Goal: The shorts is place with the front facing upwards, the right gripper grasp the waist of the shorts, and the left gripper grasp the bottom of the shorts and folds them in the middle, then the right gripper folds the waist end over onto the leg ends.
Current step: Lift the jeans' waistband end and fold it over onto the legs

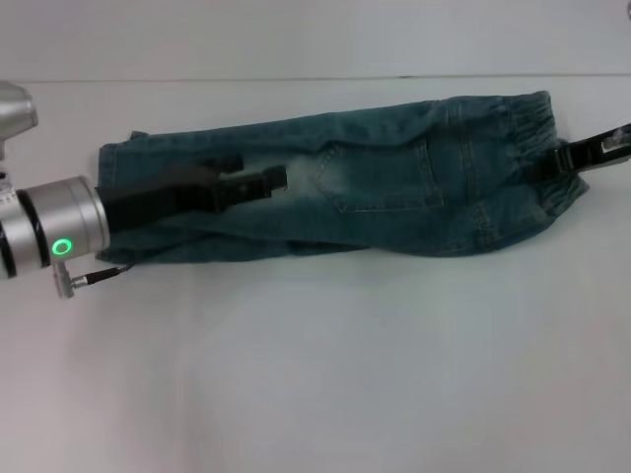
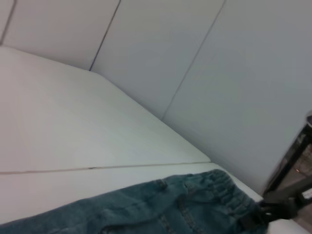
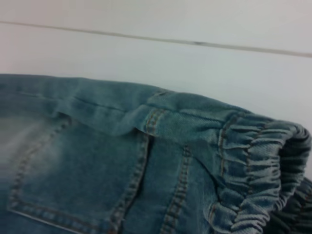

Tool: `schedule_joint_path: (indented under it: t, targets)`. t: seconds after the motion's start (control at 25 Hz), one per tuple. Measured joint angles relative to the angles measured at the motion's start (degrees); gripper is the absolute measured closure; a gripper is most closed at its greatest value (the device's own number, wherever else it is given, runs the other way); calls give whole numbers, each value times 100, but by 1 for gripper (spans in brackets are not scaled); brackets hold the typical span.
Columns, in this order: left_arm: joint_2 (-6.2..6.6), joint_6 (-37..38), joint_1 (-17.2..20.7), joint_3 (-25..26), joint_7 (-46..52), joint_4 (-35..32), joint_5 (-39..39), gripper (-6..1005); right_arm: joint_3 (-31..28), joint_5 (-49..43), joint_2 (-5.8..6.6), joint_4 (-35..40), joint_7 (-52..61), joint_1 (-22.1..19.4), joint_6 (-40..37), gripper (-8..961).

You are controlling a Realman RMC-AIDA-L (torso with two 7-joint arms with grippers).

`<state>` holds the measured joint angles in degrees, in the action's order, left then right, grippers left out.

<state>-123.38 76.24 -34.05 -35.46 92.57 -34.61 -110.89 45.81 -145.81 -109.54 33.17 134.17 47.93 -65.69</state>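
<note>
**Denim shorts folded lengthwise on a white table**

The shorts (image 1: 375, 182) lie folded along their length across the white table (image 1: 315, 374), waist to the robot's right. A pale panelled wall (image 2: 204, 63) rises behind. The left gripper (image 1: 258, 184) hovers over the leg end; the right gripper (image 1: 567, 158) sits at the elastic waistband (image 3: 258, 165). The left gripper's fingers are wide apart; whether the right gripper's are apart or together cannot be told.

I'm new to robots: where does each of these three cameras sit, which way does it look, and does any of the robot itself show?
Head view: from the robot's head, looking down on the denim shorts on the white table; left gripper over the legs, right gripper at the waistband.
Left wrist view: low, looking along the shorts toward the wall; the right gripper shows far off.
Right wrist view: close on the waistband; no robot parts.
All three views share the shorts.
</note>
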Motion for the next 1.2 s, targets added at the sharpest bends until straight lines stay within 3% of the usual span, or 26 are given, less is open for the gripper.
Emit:
schedule_joint_path:
  t: [0.28,0.44,0.76,1.08,1.2]
  targets:
    - [-62,-786,-401,-52,-89,482,113,97,-147,334,119,701,-102,-192,-970,846]
    - [-120,-1281,-645,-143,-749,830,367,97,-284,346,140,1031,-93,-221,-1477,846]
    - [-127,-2736,-1066,-103,-3715,2060,2593,379,-698,432,155,1440,-56,-300,-2272,848]
    - [-125,-3083,-1516,-85,-7415,3257,4570,734,-929,817,223,1775,-58,-305,-3085,849]
    - [-125,-3197,-1735,-38,-8597,3693,4936,929,-984,1016,223,1976,-8,-271,-3348,849]
